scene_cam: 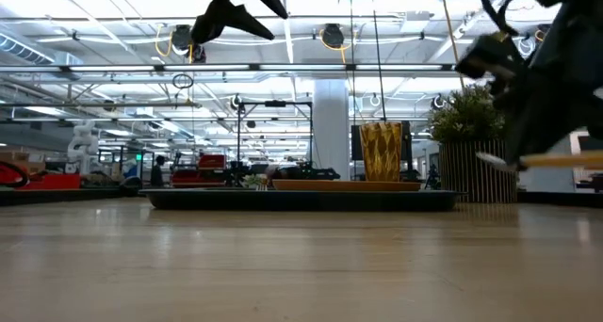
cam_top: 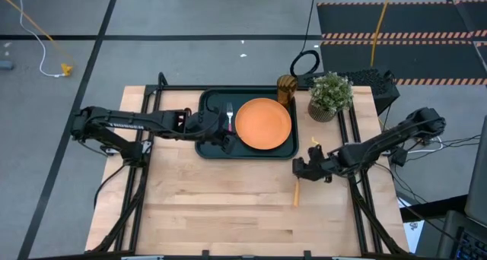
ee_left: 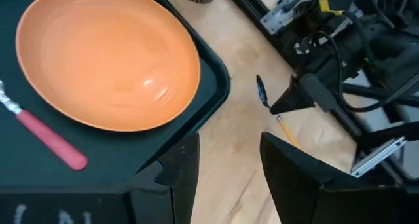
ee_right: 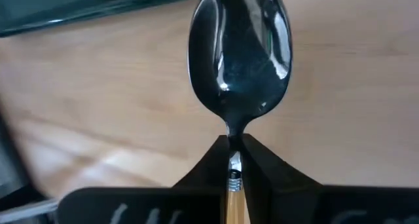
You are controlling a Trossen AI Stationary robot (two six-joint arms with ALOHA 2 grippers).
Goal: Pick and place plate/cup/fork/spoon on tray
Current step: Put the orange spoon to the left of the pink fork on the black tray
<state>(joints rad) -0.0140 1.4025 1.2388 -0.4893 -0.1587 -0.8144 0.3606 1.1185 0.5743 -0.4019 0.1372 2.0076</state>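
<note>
Now the right gripper (cam_top: 302,167) sits over the bare wood just off the near right corner of the large dark green rectangular tray (cam_top: 207,147), its two dark fingers (ee_right: 211,160) pinched tight on the neck of the small spoon with a shiny silver bowl and orange-yellow handle (ee_right: 239,54). From the right wrist view the bowl juts forward past the fingertips, above the light wooden table (cam_top: 221,214), with the tray's rim beyond it. From above, the orange-yellow handle trails back from the gripper toward the table's near edge.

On the tray lies the round flat orange plate (cam_top: 263,123), filling its right half, and just beside the plate's left edge lies the small fork with silver tines and a red-pink handle (cam_top: 229,118); in the left wrist view a clear gap shows between the two. The small amber-brown translucent tumbler (cam_top: 286,88) stands upright on the tray in its far right corner, near the potted green plant (cam_top: 329,96).

The left gripper (cam_top: 224,141) hovers over the tray's near edge, fingers (ee_left: 185,173) parted and holding nothing.
</note>
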